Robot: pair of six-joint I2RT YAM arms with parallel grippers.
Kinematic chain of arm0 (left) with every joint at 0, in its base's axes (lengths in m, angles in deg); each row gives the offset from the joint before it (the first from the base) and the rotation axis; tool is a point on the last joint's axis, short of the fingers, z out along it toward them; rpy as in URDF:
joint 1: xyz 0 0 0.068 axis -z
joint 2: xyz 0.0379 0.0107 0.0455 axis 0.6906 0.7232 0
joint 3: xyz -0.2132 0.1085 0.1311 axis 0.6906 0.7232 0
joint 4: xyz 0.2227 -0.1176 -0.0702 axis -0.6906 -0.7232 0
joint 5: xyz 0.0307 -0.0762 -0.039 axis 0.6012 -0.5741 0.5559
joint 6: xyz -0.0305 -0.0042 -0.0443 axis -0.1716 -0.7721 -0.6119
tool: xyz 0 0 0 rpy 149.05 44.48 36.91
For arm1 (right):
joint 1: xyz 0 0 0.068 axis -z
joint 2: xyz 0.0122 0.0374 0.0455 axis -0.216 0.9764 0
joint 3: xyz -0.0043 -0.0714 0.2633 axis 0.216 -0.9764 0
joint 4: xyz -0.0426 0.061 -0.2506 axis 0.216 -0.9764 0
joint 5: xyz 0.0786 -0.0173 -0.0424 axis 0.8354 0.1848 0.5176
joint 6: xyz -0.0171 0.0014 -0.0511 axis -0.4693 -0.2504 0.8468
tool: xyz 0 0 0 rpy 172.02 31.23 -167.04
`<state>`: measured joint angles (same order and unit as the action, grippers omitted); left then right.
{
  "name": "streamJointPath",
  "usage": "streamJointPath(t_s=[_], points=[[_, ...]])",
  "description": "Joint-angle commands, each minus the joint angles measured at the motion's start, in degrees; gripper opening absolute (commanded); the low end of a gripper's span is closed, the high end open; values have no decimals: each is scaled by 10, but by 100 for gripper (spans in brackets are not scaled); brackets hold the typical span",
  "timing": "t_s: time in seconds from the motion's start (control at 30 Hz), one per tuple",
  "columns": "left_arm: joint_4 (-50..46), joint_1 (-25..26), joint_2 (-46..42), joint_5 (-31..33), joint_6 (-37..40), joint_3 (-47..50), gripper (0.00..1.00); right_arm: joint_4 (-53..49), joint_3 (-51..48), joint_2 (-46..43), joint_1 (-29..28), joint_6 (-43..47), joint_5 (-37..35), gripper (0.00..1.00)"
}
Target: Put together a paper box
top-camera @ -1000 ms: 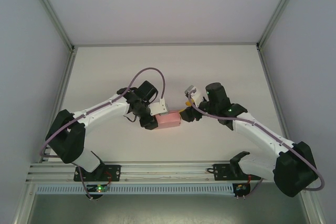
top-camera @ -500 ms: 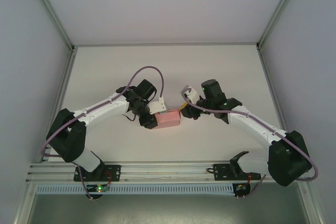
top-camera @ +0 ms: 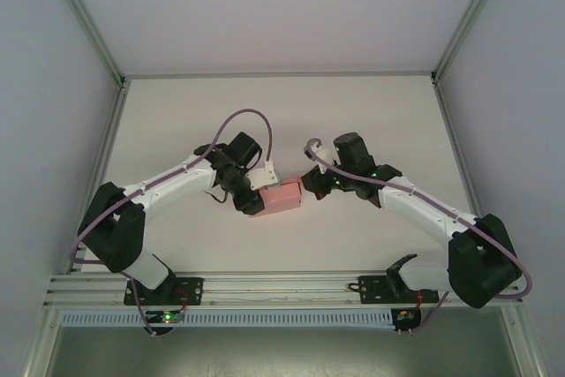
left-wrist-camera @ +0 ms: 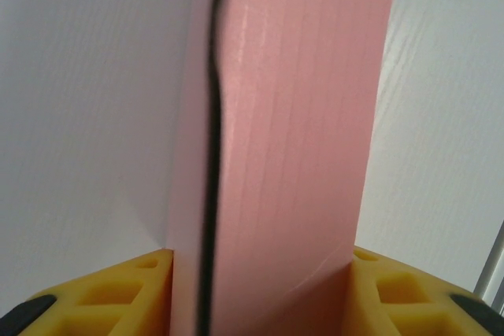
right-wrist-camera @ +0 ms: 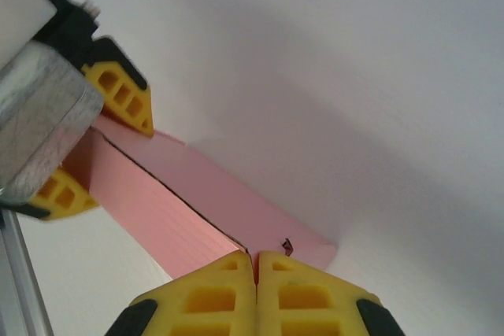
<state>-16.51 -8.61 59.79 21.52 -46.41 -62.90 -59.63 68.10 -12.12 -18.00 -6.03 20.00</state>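
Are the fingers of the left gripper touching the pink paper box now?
Touching. In the left wrist view the paper box stands between the two yellow left fingers, and each finger lies against one side of it with no gap.

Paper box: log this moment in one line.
paper box: pink, folded up | left gripper: shut across the box | right gripper: shut, tips at the box's end

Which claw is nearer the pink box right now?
Left: the left claw grips the paper box on both sides; the right claw is shut, tips at its opposite end.
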Motion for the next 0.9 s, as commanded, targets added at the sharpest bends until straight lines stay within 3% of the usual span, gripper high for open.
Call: streamJointPath(t_s=[0.0, 0.1, 0.27, 0.5, 0.63, 0.77, 0.87], points=[[25, -4, 23, 2, -12, -26, 40, 113, -17, -11, -27, -190, -4, 0], [23, -4, 36, 3, -14, -41, 40, 116, -15, -15, -38, -265, -33, 0], [27, -4, 43, -6, -5, -51, 40, 118, -23, -18, -59, -301, -69, 0], [37, -4, 49, -2, 3, -52, 40, 128, -56, -4, -77, -213, -127, 0], [43, -4, 55, -1, 0, -53, 42, 201, -102, 6, -83, -179, -140, 0], [45, -5, 58, 8, 0, -57, 45, 213, -122, -8, -108, -109, -216, 0], [50, -4, 60, 12, 1, -59, 45, 227, -136, -5, -120, -98, -229, 0]])
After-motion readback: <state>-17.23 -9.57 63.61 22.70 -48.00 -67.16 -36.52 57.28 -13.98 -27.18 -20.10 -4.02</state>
